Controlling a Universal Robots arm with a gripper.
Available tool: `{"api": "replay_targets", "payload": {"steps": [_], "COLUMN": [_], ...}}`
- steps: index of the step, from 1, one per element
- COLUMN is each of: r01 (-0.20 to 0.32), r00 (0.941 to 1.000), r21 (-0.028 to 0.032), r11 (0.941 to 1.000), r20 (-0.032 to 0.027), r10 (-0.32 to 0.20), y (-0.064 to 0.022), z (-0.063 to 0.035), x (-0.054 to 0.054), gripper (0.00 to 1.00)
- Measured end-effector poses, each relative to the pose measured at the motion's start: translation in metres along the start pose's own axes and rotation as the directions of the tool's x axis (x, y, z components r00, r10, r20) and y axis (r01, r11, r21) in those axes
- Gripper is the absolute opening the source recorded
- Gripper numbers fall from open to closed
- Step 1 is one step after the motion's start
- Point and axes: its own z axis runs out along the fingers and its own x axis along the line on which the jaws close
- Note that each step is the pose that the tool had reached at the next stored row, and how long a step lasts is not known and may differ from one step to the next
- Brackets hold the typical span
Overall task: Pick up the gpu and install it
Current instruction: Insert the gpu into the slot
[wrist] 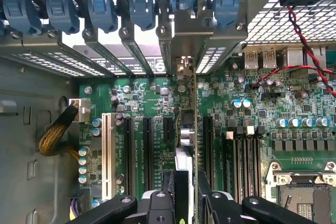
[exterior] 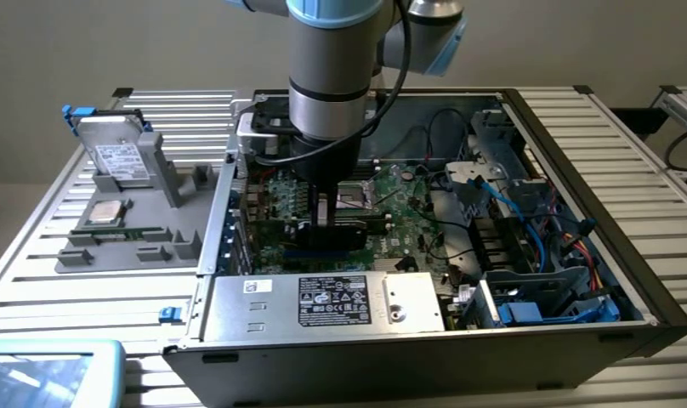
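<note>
Hard drive [exterior: 122,155] upright on grey tray [exterior: 105,253] (white label showing); open computer case [exterior: 411,365] just beside.

Thin gpu [wrist: 184,158] upright, edge-on at mobo [wrist: 137,98] slot, in tool [wrist: 185,190] grip

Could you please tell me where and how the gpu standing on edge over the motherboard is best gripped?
By its upper long edge, from straight above, pinching the two flat faces. The gpu stands upright and thin between the expansion slots, so its top looks like the freest part; the tool is shut on it that way.
</note>
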Motion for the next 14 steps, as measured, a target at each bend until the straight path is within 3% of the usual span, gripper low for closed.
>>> {"api": "replay_targets", "payload": {"steps": [14], "r01": [0.0], "r00": [1.0], "r21": [0.0004], "r11": [1.0], "r20": [-0.0001], "r10": [0.0], "y": [0.002], "z": [0.0017], "x": [-0.0018], "gripper": [0.28]}}
